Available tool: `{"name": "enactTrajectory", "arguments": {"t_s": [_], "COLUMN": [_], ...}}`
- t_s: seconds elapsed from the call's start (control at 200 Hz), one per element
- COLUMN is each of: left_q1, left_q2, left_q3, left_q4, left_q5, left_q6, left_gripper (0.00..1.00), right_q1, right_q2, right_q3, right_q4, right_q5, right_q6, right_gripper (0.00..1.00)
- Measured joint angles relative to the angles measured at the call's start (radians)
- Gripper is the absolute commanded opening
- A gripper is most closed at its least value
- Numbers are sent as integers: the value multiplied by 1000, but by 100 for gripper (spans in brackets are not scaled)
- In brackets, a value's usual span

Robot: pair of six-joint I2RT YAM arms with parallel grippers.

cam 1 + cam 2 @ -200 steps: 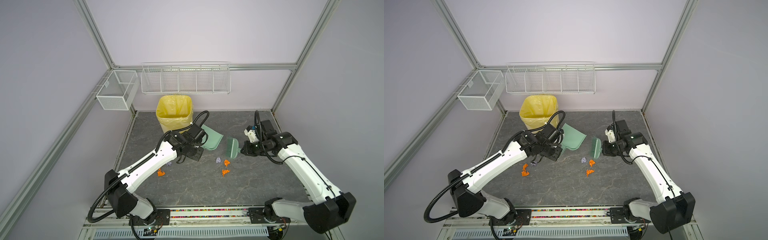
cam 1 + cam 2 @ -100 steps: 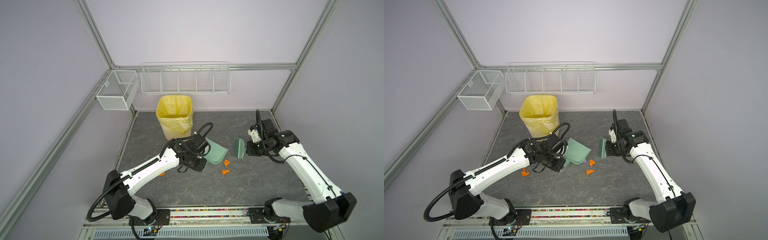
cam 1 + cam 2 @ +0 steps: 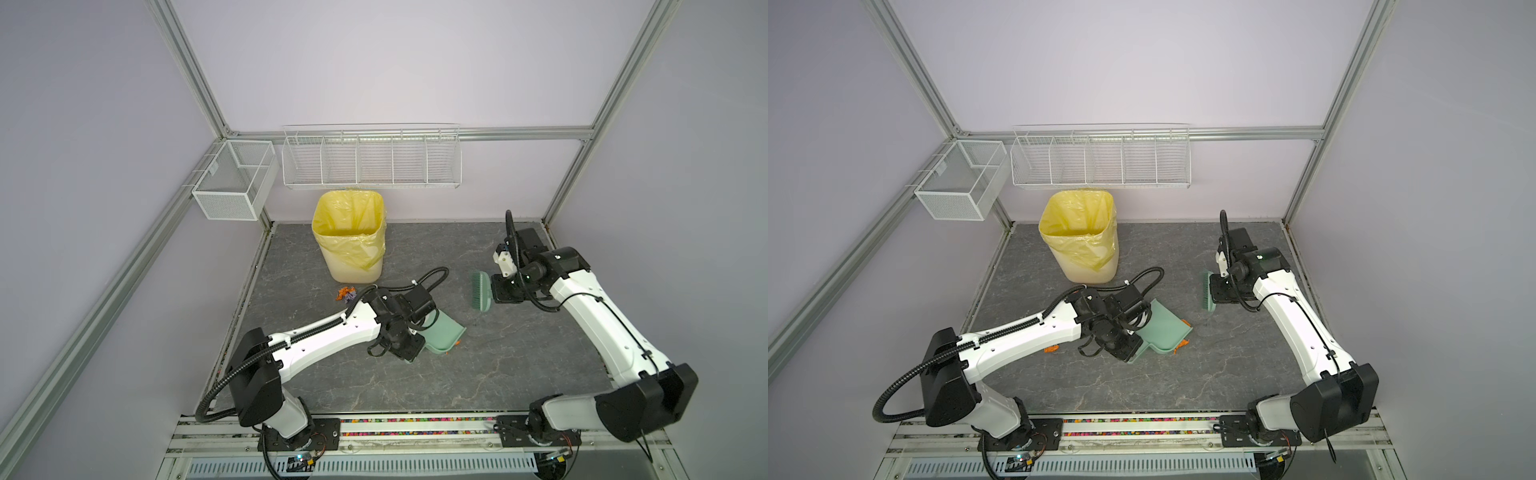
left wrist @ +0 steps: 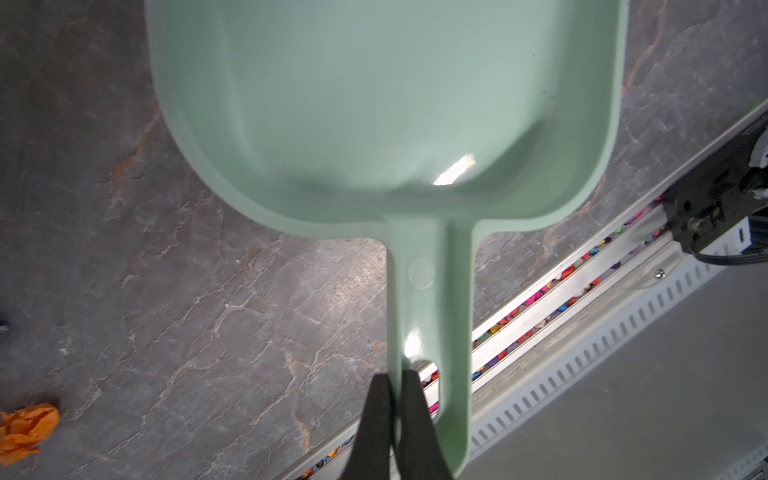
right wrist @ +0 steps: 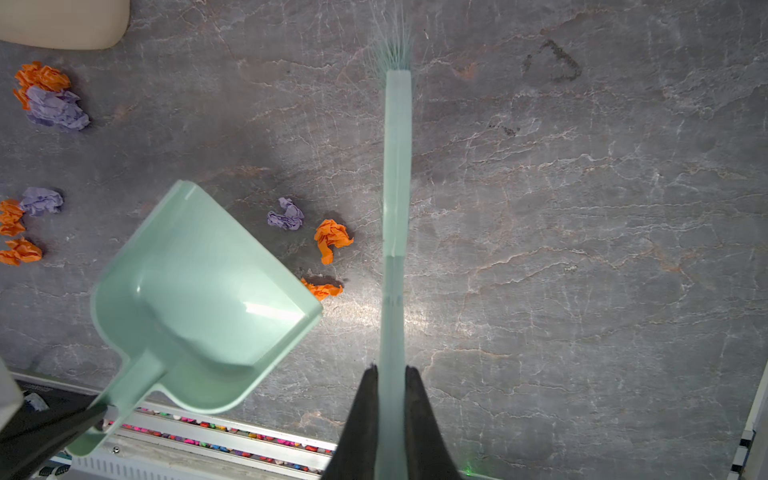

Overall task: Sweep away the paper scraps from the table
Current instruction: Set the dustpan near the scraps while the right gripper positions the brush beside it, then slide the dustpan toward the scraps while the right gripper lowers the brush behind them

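This looks like a robotics lab test cell. An aluminium profile frame [image 3: 519,133] with plain pale walls closes in a stone-look worktop [image 3: 457,386]. A white left arm [image 3: 332,338] and right arm [image 3: 602,324] are bolted to a mounting rail [image 3: 415,440] along the worktop's front edge, above a slotted cable duct [image 3: 415,471].

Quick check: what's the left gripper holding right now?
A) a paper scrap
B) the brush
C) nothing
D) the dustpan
D: in the left wrist view the left gripper has its jaws shut on the handle of the green dustpan. The brush is in the right gripper.
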Motion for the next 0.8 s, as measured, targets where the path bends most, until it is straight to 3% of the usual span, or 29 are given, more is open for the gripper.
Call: {"name": "enactTrajectory", "arguments": {"t_s": [0.375,0.8], "left_q1": [-34,-63], "left_q2": [9,-50], "left_q3": [-26,-170], "left_q4": [20,84], "left_q5": [-8,18], "left_q6": [-66,-144], "left_gripper": [0,0], "right_q1": [0,0], "right_q2": [4,18], "right_q3": [2,43], "right_q4": [-5,-6], "right_q5": [-1,-10], "right_q6": [-3,-3], "right_gripper": [7,7]}}
